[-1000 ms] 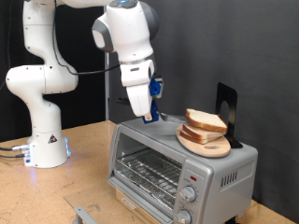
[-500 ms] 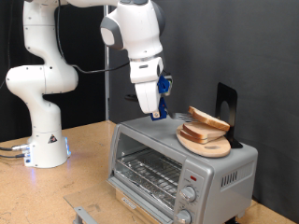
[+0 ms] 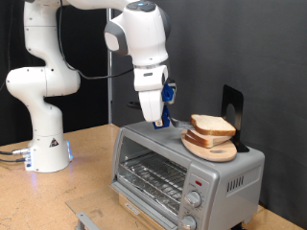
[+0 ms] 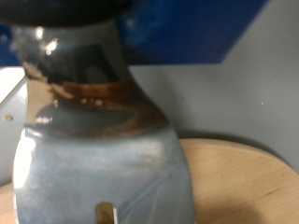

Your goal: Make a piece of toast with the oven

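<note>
While bread slices [image 3: 212, 127] top the oven [image 3: 182, 168], the hand [image 3: 159, 122] hovers beside them.

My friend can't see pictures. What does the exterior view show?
A white robot arm's hand hangs just above a silver toaster oven, beside bread slices piled on a round wooden plate on the oven's top.

We see a dark, near-black backdrop [image 3: 259, 48] across the rear, a light wooden tabletop [image 3: 86, 168] at 7 o'clock, and even indoor light with no hard shadows.
</note>
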